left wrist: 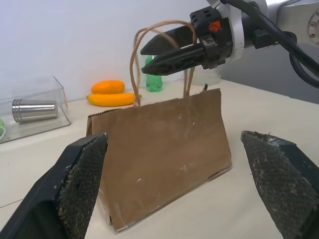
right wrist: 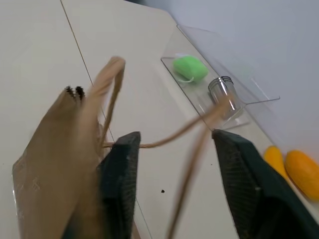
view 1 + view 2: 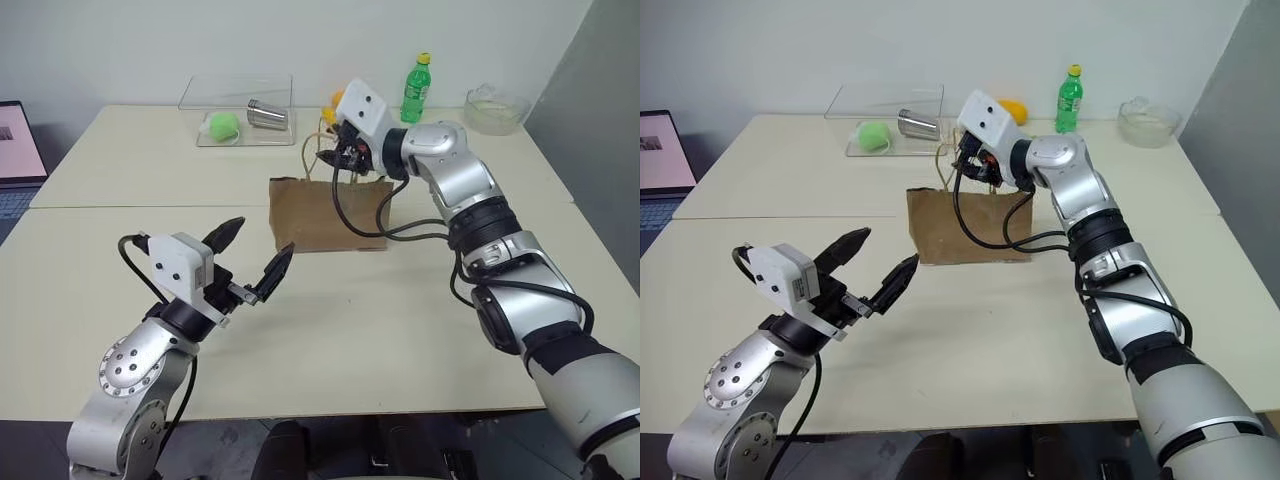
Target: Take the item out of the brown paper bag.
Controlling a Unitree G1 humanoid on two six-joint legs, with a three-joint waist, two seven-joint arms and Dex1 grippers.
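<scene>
Hovering over the top edge of the brown paper bag (image 3: 329,214), the right tool (image 1: 160,53) has its fingers parted with the bag's thin loop handles (image 2: 149,142) running loosely across the gap between them; nothing is pinched, so I read this tool as released rather than grasping. The bag stands upright on the bench (image 3: 400,330), its mouth pressed nearly flat, just in front of the clear plastic box (image 3: 240,110) that holds a green ball (image 3: 222,124) and a metal cup (image 3: 267,114). The left tool (image 3: 258,258) waits nearer the robot, off the bench surface and well apart from the bag, pointing at its broad face with its fingers spread wide and empty. The green bottle can be seen standing on the bench behind the bag. The step in hand looks like the release of the bag: the handles are being let go, with the bag set down on the bench. The next move calls for both tools to move away from the bag, the left one reaching toward the clear plastic box while the right one pulls back to the right side. The paper is light and creased, so a careless tug may tip or drag the whole bag.
</scene>
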